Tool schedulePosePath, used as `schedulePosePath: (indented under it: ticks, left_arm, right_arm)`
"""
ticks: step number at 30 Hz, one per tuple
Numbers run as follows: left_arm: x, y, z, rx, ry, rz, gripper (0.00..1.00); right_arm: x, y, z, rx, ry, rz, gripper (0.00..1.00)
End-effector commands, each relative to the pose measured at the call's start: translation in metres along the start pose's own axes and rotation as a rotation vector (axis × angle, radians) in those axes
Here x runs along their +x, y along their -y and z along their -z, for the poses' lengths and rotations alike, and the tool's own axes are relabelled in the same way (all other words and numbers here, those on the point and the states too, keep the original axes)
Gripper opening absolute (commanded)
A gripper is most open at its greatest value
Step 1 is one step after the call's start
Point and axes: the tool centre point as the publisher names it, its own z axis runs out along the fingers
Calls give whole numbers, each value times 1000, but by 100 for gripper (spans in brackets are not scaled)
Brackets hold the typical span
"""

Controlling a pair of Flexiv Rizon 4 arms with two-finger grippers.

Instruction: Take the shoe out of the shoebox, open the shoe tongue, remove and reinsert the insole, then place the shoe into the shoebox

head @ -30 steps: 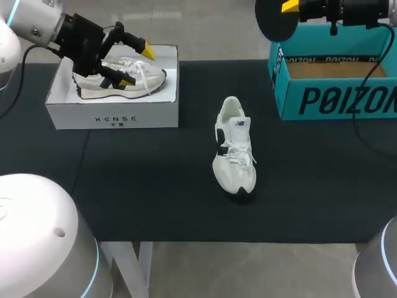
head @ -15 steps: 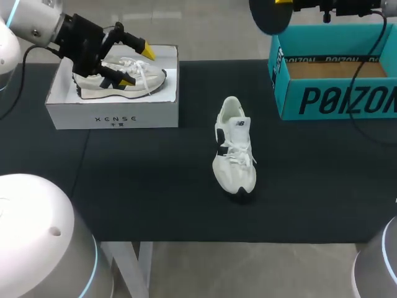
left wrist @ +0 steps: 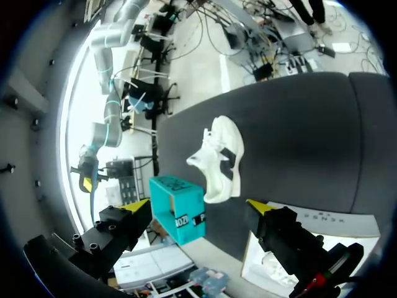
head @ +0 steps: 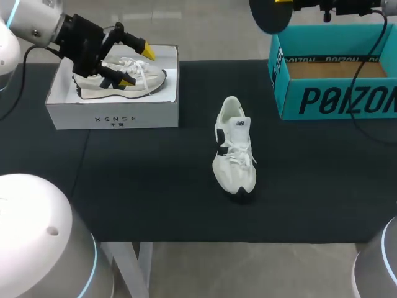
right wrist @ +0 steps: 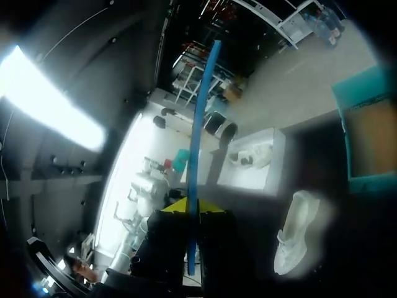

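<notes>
Now right gripper [right wrist: 191, 207] pinches blue insole [right wrist: 202, 118]

Black table, three things sitting on it

The table [head: 155, 198] is covered in dark cloth. White shoebox [head: 111, 115] at the far left, open teal shoebox [head: 335, 99] at the far right, and a white shoe [head: 234, 155] upright on its sole in the middle, toe toward the near edge, well apart from both boxes.

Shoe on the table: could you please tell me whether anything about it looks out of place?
The white shoe lies loose on the black table, outside both the white shoebox and the teal box. Its insole seems to be out, pinched in the right pincer.
</notes>
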Motion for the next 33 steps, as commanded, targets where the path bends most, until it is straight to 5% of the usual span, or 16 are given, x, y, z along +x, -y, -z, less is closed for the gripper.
schedulePosePath:
  ticks: [1, 13, 20, 33]
  left_arm:
    - [0, -1, 1, 2, -3, -1, 100]
    - [0, -1, 1, 2, -3, -1, 100]
    - [0, -1, 1, 2, -3, -1, 100]
    - [0, -1, 1, 2, -3, -1, 100]
  right_arm:
    - [0, 0, -1, 0, 2, -1, 0]
    - [0, 0, -1, 0, 2, -1, 0]
    - [-8, -34, -28, -46, 43, 381, 0]
    - [-14, -38, -30, -37, 68, 365, 0]
